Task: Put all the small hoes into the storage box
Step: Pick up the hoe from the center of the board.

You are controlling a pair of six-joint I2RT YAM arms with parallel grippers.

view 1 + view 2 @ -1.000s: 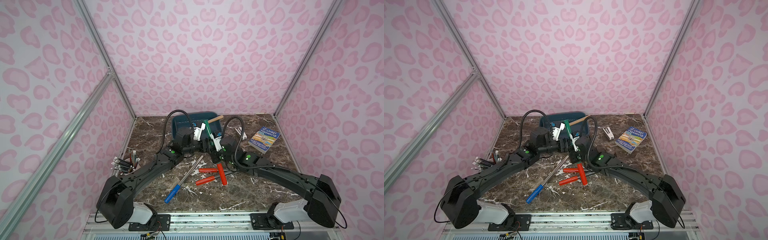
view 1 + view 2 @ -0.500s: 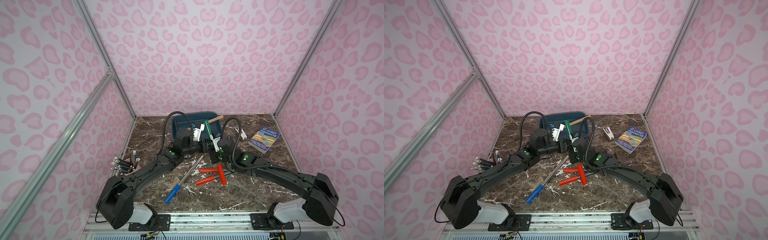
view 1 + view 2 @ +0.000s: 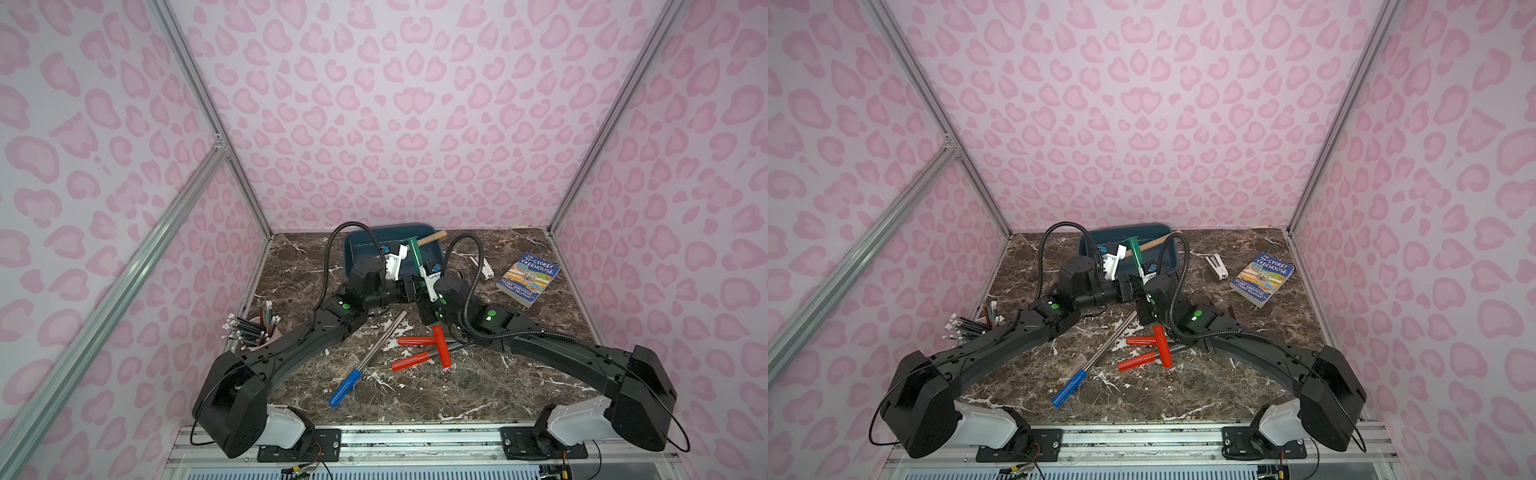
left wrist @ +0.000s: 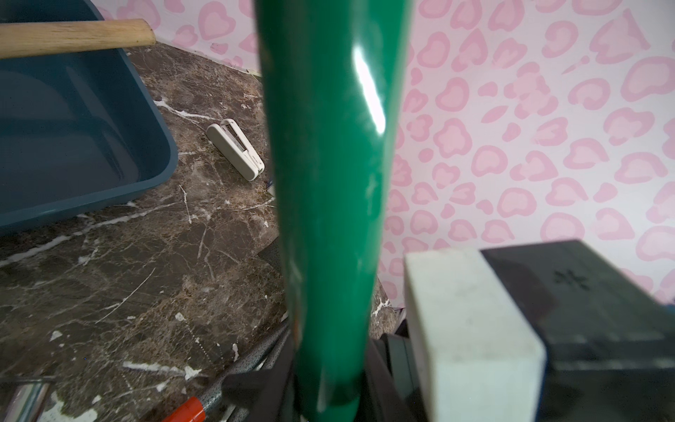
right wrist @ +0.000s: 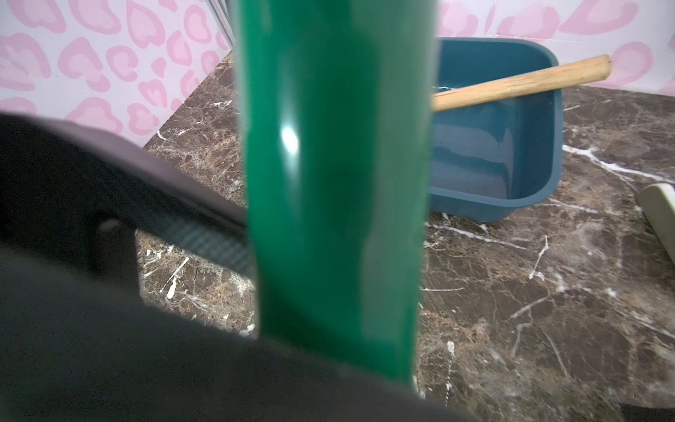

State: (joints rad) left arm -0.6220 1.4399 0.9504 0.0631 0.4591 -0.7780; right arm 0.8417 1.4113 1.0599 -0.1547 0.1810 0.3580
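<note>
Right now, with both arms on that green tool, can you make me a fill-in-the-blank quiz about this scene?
1. The left gripper and the right gripper are both shut on the small hoe, whose shaft is painted ____.
2. A ____ handle sticks out over the storage box.
3. ____ red-handled tools lie on the table.
4. The long metal-shafted tool has a ____ handle.
Missing words: green; wooden; two; blue.

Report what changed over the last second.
The left gripper closed on the green shaft of the small hoe. The right gripper stayed shut on the same shaft. The hoe stayed raised by the storage box. The red screwdrivers and book did not move.
</note>
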